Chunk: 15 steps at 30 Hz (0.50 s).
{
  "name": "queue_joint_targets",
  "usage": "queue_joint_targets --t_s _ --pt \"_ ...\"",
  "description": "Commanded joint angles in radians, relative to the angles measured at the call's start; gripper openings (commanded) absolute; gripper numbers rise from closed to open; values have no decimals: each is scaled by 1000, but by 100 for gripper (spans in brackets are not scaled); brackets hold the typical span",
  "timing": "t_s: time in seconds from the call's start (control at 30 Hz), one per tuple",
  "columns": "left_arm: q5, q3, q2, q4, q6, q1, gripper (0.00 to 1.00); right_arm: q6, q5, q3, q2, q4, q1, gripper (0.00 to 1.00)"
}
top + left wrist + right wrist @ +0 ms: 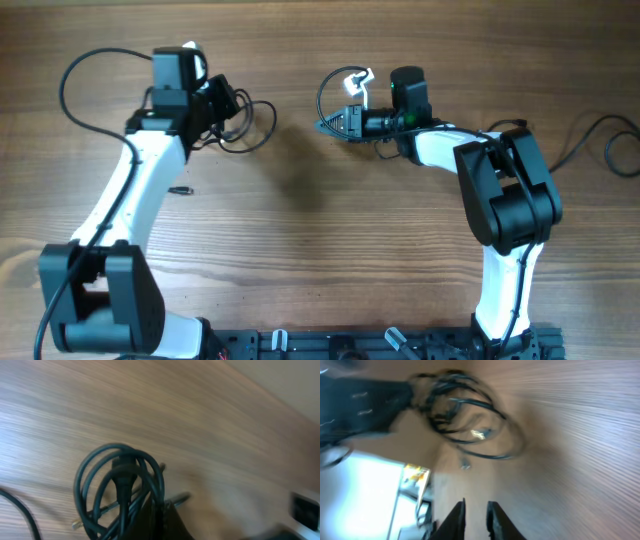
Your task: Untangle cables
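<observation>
Left arm [150,190] reaches forward. The left gripper [225,100] points toward the right arm [500,190], with its fingers [172,522] closed on the cable [120,485]. Right gripper [475,520] points toward the left arm, fingers narrowly parted.

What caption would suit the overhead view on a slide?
Over a wooden table, the left gripper meets a black cable tangle; the right gripper sits beside the loop of its own wrist camera's cable.

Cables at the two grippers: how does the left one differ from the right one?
The left cable is a bunch of several overlapping loops; the right cable makes a single thin loop. The left cable is black with a shiny metal plug tip, while the right cable runs to the white-mounted wrist camera. The left cable is pinched in the left gripper; whether the right gripper holds the right cable is unclear. Both are thin and dark, over the same table.
</observation>
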Motion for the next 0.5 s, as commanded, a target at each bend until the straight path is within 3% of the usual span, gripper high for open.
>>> queue_joint_targets --t_s 0.0,0.07,0.13,0.17,0.33,0.47 --pt "492 3 -4 -47 37 87 6 179 -224 2 -5 114 24 19" --pt "698 3 -1 -87 133 117 8 270 -224 2 -5 130 46 23" --pt "781 3 0 -143 195 130 9 354 -224 3 -5 140 69 30" --pt "787 3 0 -200 255 131 9 474 -223 2 -5 159 89 56" --pt "810 3 0 -355 450 124 9 734 -185 2 -5 431 152 59" --pt "834 3 1 -406 473 123 8 765 -85 2 -5 358 174 60"
